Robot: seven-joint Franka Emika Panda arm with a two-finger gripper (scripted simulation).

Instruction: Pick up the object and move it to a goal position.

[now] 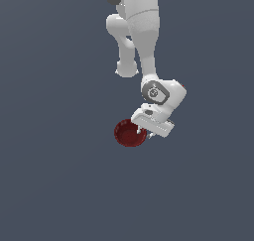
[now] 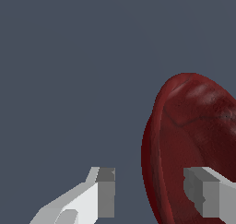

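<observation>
The dark red round bowl (image 1: 127, 135) lies on the flat grey floor (image 1: 59, 175), just to the exterior view's left of the white hand. In the wrist view the bowl (image 2: 193, 135) fills one side of the picture and its rim runs between the two fingers. My gripper (image 1: 141, 132) is low over the bowl's near edge. In the wrist view the gripper (image 2: 150, 193) is open: one finger (image 2: 107, 191) stands outside the bowl, and the other finger (image 2: 199, 191) stands over its inside. Neither pad touches the rim.
The white arm (image 1: 144, 31) comes down from the top of the exterior view. Plain grey floor (image 2: 69, 80) surrounds the bowl, with no other object in view.
</observation>
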